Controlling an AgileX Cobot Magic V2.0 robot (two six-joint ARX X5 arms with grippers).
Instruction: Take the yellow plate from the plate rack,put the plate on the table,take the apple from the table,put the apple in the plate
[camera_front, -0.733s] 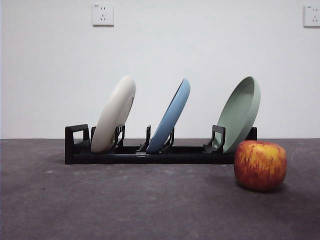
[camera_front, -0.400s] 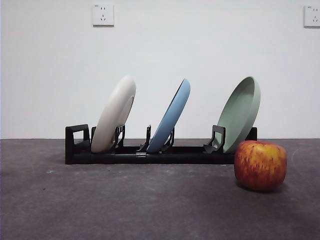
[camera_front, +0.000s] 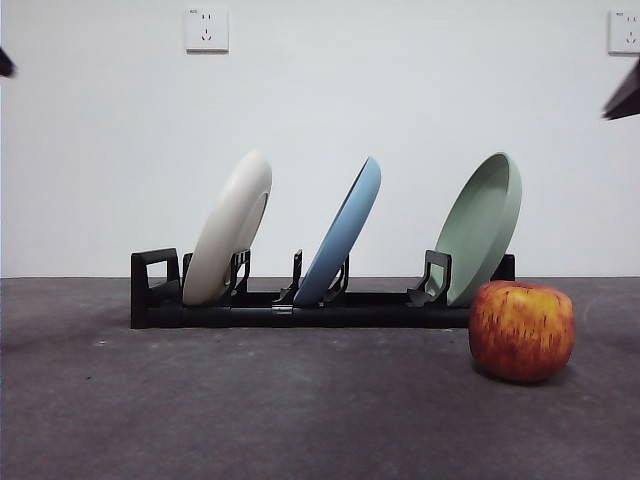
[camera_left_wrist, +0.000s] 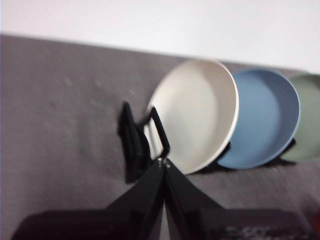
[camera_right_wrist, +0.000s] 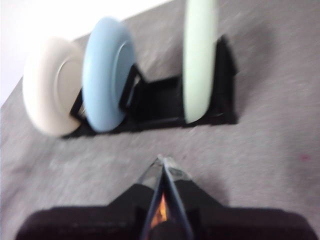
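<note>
The yellow plate (camera_front: 230, 228) leans in the plate rack (camera_front: 150, 300); it looks stiff, smooth and light, so its upper rim is the best hold. Both the left claw (camera_left_wrist: 163, 163) and the right claw (camera_right_wrist: 161, 162) have their jaws together, holding nothing.

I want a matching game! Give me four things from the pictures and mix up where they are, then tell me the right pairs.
Things:
1. yellow plate
2. blue plate
3. green plate
4. apple

Places:
A. on the table, in front of the plate rack
B. rack slot beside the loop handle
C. middle slot of the rack
D. rack slot at the end nearest the apple

Pairs: 1-B, 2-C, 3-D, 4-A
</note>
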